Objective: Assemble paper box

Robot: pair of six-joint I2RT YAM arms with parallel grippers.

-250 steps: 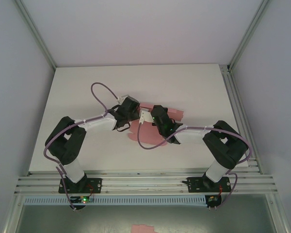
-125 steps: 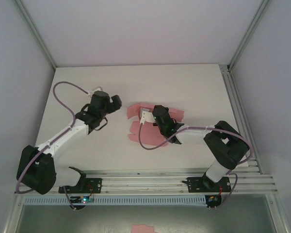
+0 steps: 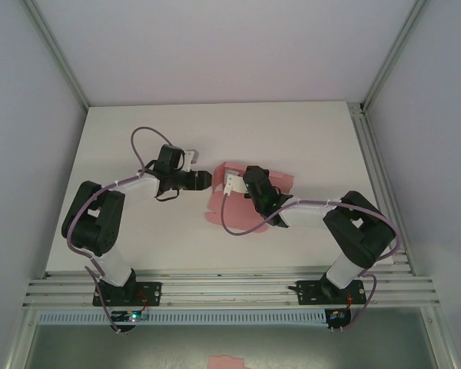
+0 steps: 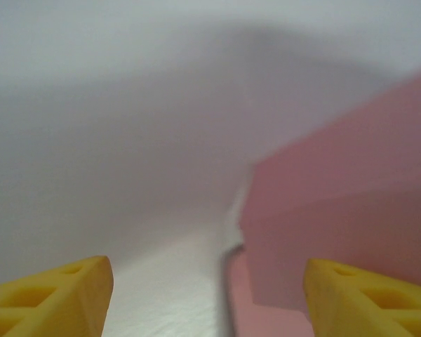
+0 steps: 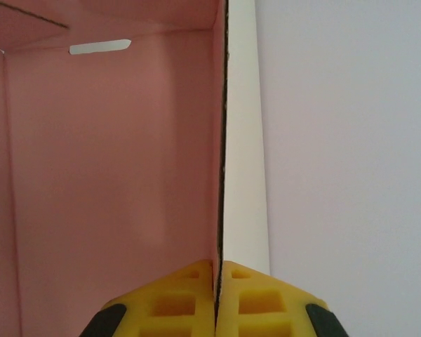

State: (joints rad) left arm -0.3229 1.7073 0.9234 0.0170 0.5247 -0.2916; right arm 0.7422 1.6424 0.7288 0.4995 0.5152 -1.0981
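Noting layout from the overhead view: pink thin-card paper box (image 3: 217, 204) lies partly folded near the middle of the white bench (image 3: 138, 131), with some flaps flat on the surface and at least one wall raised. Right tool (image 3: 238, 181) reaches in from the right side and sits over the box. In the right wrist view its yellow pads (image 5: 172, 305) are pressed together on the top edge of an upright wall, pink on the inner face, so this tool is clamped on the paper box. A slot shows in the far pink panel. Left tool (image 3: 201, 179) points toward the box from the left, just beside its left edge. In the left wrist view its yellow fingertips (image 4: 56, 295) stand well apart with nothing gripped; a raised pink wall is ahead and to the right, blurred.
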